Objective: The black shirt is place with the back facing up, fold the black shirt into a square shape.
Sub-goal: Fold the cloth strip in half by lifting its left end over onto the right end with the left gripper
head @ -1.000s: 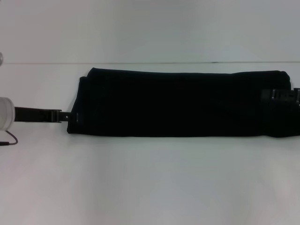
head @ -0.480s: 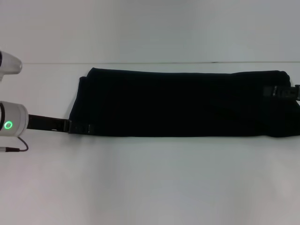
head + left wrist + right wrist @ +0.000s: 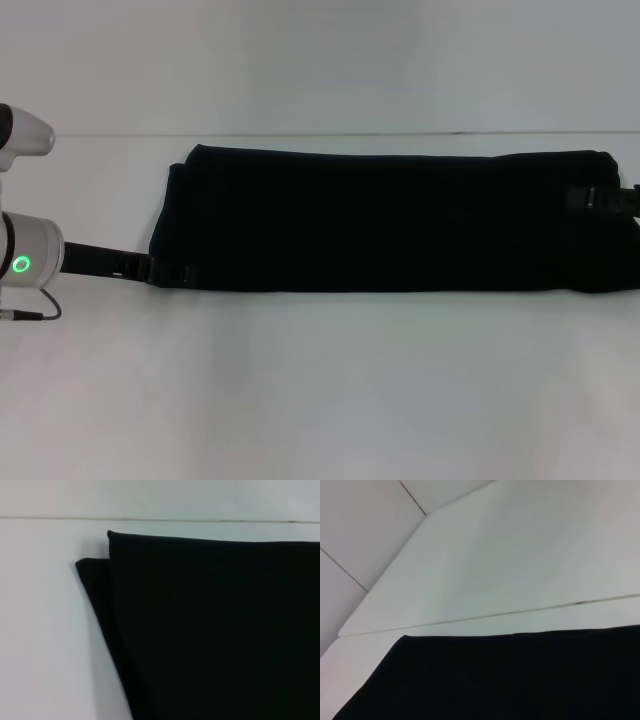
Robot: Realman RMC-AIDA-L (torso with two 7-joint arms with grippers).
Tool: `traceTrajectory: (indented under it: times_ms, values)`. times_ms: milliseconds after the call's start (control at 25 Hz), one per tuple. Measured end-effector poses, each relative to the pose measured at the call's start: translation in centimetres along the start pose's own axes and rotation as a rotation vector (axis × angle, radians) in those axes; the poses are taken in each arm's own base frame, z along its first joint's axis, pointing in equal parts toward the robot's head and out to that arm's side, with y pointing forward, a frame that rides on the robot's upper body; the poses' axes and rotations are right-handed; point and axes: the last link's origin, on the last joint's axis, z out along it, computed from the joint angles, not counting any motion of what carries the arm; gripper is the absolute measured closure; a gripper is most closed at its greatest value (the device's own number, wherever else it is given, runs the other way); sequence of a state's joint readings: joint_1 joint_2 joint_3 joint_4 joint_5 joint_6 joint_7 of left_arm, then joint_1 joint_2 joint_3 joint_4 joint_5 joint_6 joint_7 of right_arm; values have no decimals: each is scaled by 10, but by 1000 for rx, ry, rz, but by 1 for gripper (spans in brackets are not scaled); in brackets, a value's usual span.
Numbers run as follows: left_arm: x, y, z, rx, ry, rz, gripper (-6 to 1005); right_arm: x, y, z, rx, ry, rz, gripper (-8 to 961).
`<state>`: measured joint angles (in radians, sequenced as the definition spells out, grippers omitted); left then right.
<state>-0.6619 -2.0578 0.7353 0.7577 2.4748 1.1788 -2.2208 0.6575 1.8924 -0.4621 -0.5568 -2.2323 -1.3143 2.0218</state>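
Note:
The black shirt (image 3: 380,220) lies flat on the white table (image 3: 320,390), folded into one long band that runs from left to right. No lettering shows on it. My left gripper (image 3: 168,271) is at the band's near left corner, black against the black cloth. My right gripper (image 3: 592,198) rests over the band's right end, near its far edge. In the left wrist view the black shirt (image 3: 215,630) shows its layered left end, with a lower layer sticking out. The edge of the black shirt (image 3: 520,680), bare table and pale panels beyond the table show in the right wrist view.
A seam line (image 3: 320,134) crosses the table just behind the shirt. White tabletop stretches in front of the shirt and to its left. The left arm's white wrist (image 3: 25,262) with a green light sits at the left edge.
My left gripper has moved toward the table's front and inward, from the middle of the shirt's left edge to its near left corner. The right gripper has drifted slightly to the right.

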Motion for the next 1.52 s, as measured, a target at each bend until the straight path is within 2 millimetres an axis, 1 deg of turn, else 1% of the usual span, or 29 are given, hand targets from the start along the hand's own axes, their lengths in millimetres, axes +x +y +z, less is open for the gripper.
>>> traceTrajectory:
  times_ms: [320,400,680,840,1040,1200,1320,1480,1520]
  values:
    - [1,-2,-1,7,1,4,272,7,-8,-7,35,40,6,241]
    - [1,-2,-1,8,1,4,530,9,-13,-10,62,53,11,244]
    - [1,-1,0,6,1,3,795,18,-35,-27,177,49,32,253]
    - [1,0,0,5,1,2,974,22,-40,-29,199,49,36,258]
    - [0,0,0,5,1,1,994,30,-42,-25,226,81,28,265]
    - [0,0,0,4,1,0,998,33,-41,-17,239,97,19,270]
    - [1,0,1,4,1,1,998,33,-38,-10,233,109,15,274]
    - [1,-1,0,6,1,2,999,32,-38,-9,233,107,19,279]
    - [1,-1,0,5,1,2,999,33,-38,-10,233,106,21,330]
